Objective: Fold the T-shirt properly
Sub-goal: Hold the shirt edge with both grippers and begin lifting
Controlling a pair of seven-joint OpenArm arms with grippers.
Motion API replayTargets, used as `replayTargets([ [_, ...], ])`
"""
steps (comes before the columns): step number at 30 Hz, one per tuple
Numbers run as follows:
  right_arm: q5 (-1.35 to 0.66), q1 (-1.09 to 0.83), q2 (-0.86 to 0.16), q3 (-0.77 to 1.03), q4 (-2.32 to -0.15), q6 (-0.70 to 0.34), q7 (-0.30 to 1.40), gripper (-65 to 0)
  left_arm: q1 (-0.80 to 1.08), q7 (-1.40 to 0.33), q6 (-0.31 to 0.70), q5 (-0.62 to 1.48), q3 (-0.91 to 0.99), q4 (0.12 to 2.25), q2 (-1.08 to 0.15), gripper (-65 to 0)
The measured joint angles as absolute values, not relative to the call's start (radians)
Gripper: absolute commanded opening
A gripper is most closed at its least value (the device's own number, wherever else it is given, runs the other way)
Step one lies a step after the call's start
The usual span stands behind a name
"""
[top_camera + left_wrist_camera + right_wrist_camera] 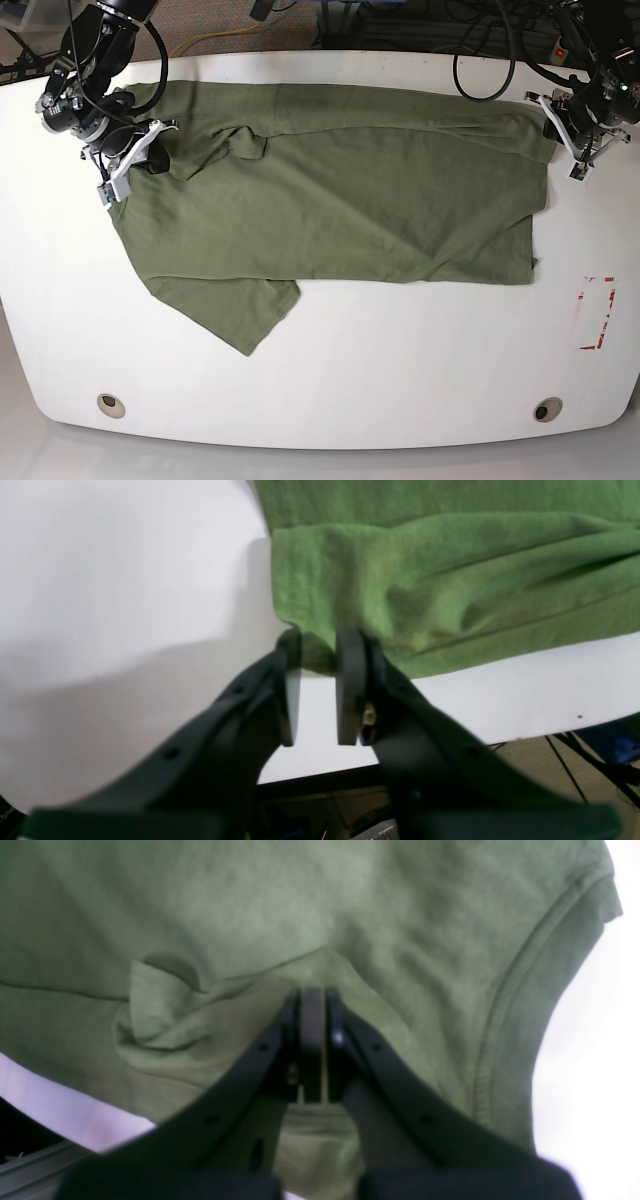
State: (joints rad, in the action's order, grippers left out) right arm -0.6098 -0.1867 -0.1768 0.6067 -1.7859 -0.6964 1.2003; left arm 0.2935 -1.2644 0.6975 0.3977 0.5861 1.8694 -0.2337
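1. Left wrist view. Left gripper [318, 652]: black fingers [350, 685] narrowed to a small gap, their tips pinching a corner of the T-shirt [450, 590]; green cloth shows between the tips. The cloth lies in thick folds above and to the right of the tips. White table [125, 605] runs bare to the left and below the cloth; its near edge crosses the lower right, with floor and cables beyond.

2. Right wrist view. Right gripper [312, 1000]: fingers pressed fully together, tips buried in a raised peak of the T-shirt [300, 905], so it is clamped on the fabric. A small bunched fold sits just left of the tips. A seamed hem curves down the right side, with white table [590, 1065] beyond it; a strip of table also shows at lower left.

3. Base view. T-shirt [340, 200] spread flat across the upper half of the table [400, 380], one sleeve pointing toward the near edge at lower left. Right gripper [128, 165] sits at the cloth's left end, left gripper [568, 135] at its right end, both at the garment's edge. Wide bare tabletop lies in front of the shirt. Red-and-white rectangle marking [596, 313] lies near the table's right edge, apart from the cloth. Two round holes [111, 405] sit near the front edge.
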Motion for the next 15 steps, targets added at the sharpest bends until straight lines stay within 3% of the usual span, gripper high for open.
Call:
replayTargets([
  [15, -0.609, -0.156, -0.178, 0.609, -1.786, -0.697, 1.2, -65.0, 0.18, -1.267, 0.698, 0.398, 0.586, 1.869, -0.231, -61.5],
])
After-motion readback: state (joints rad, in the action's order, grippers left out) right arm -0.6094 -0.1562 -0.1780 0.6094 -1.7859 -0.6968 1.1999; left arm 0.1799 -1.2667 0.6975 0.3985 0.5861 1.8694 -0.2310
